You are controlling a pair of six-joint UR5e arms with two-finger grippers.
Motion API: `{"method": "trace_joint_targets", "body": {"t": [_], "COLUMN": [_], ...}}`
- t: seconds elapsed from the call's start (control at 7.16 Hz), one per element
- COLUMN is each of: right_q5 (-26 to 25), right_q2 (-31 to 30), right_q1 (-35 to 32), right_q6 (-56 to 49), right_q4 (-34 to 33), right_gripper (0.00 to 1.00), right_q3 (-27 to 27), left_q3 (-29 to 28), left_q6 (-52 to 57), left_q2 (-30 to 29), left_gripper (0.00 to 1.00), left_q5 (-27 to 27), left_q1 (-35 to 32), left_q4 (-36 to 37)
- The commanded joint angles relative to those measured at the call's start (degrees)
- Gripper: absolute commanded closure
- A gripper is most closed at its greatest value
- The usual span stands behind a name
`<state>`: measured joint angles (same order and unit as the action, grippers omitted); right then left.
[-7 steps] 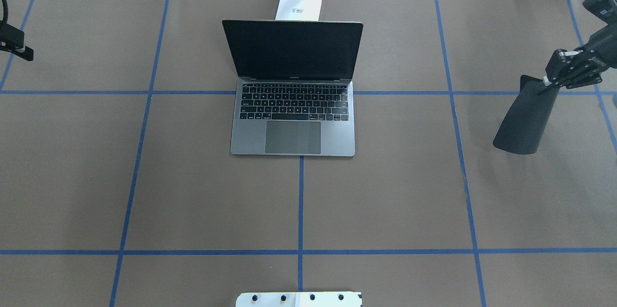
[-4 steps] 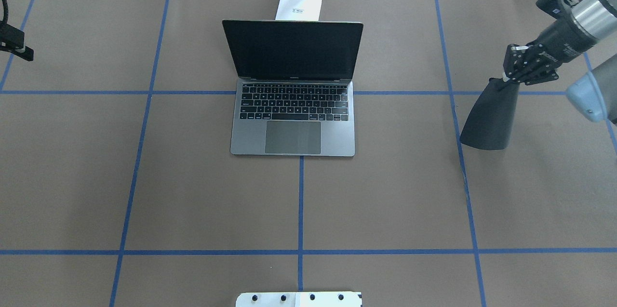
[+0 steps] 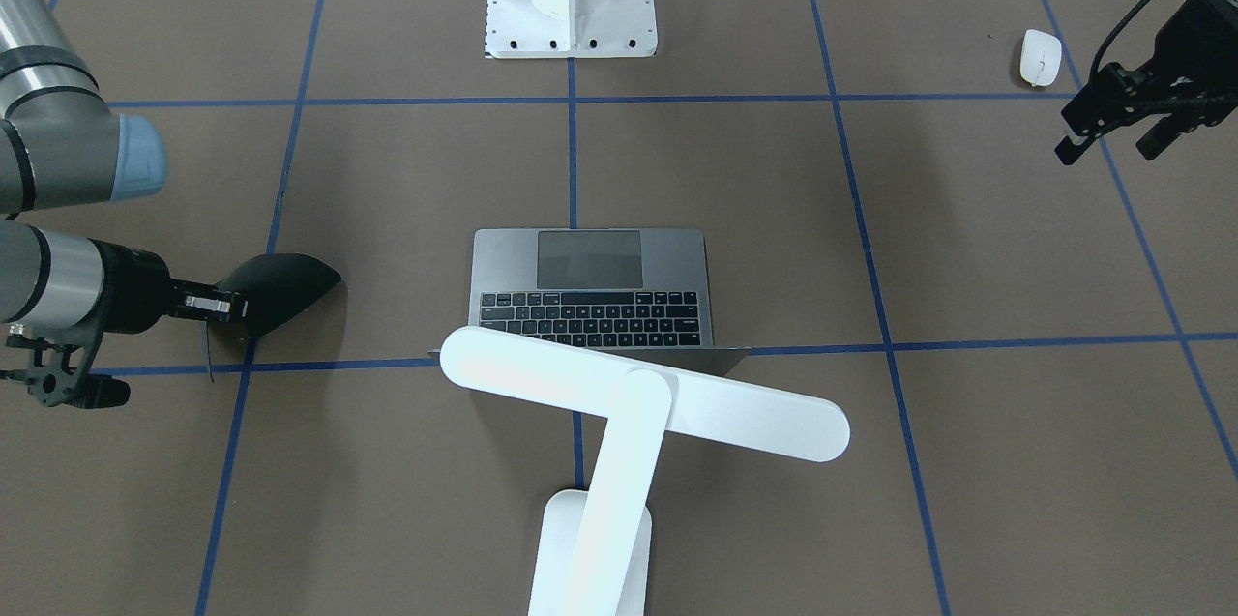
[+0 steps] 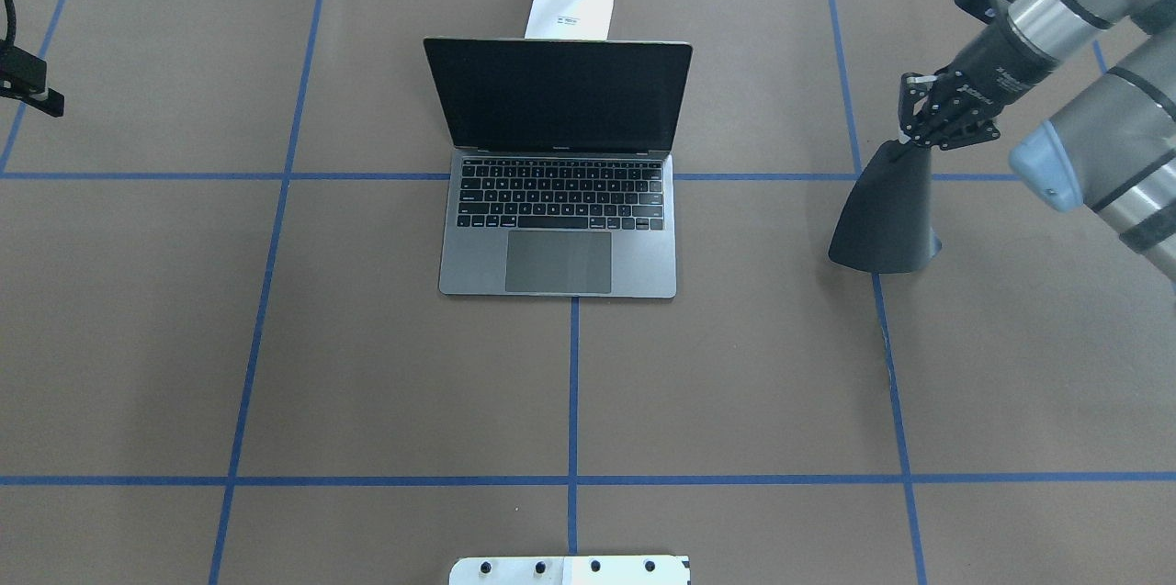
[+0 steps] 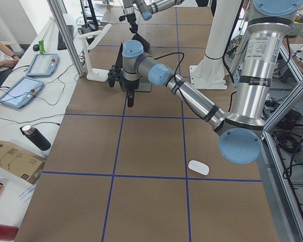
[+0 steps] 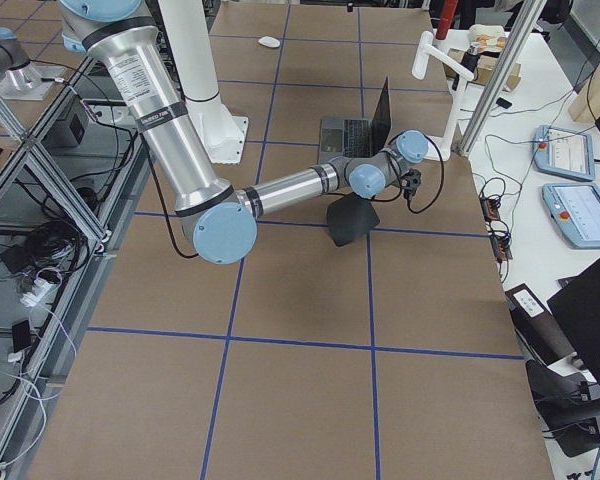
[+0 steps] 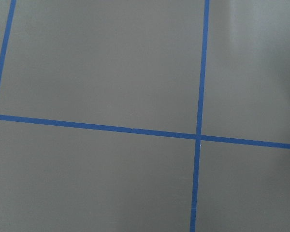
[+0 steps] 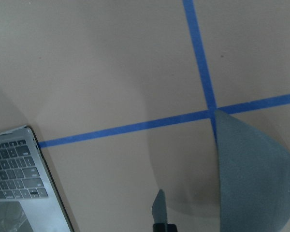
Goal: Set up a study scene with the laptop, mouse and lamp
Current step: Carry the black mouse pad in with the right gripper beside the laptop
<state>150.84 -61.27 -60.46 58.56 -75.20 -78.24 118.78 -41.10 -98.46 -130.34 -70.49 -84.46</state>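
Black pad droops from the right gripper, which is clamped on its top edge, towards the worktop's right edge. The laptop sits open mid-worktop, with the lamp behind it at the far edge. The mouse lies towards the left, robot-side corner. The left gripper hangs above the left edge, fingers apart and empty.

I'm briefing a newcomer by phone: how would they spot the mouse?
From the white pedestal on the robot's side, look toward the robot's left. The mouse lies alone on brown paper near the left end effector. It is the only small white oval; the lamp is far bigger.
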Motion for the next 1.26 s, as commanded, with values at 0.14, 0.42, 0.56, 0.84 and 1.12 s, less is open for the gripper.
{"method": "trace_joint_targets", "body": {"t": [0.14,0.42,0.56,0.84,1.12], "right_q5": [-0.81,-3.69,-4.15,-5.11,-8.35], "right_q2": [7.47,9.32,9.42,10.47,12.83], "right_q1": [1.65,3.32,3.76,3.85,3.77], "right_q6": [0.59,0.59,0.59,0.51,0.59], "right_q4": [0.06,0.15,0.15,0.15,0.15], "right_gripper": [1.0,0.63,0.06,0.01,0.01], "right_q3": [8.09,9.07,9.07,9.33,10.12], "left_q3": [0.04,0.04,0.04,0.13,0.13], "left_q6": [-0.13,-0.21,-0.21,-0.3,-0.3], "left_q2": [0.03,-0.06,0.03,0.03,0.03], "left_gripper": [0.01,0.01,0.01,0.01,0.01], "left_q5": [0.0,0.0,0.0,0.0,0.0], "left_q1": [0.0,0.0,-0.09,-0.09,-0.09], "left_q4": [0.0,0.0,0.0,0.0,0.0]}}
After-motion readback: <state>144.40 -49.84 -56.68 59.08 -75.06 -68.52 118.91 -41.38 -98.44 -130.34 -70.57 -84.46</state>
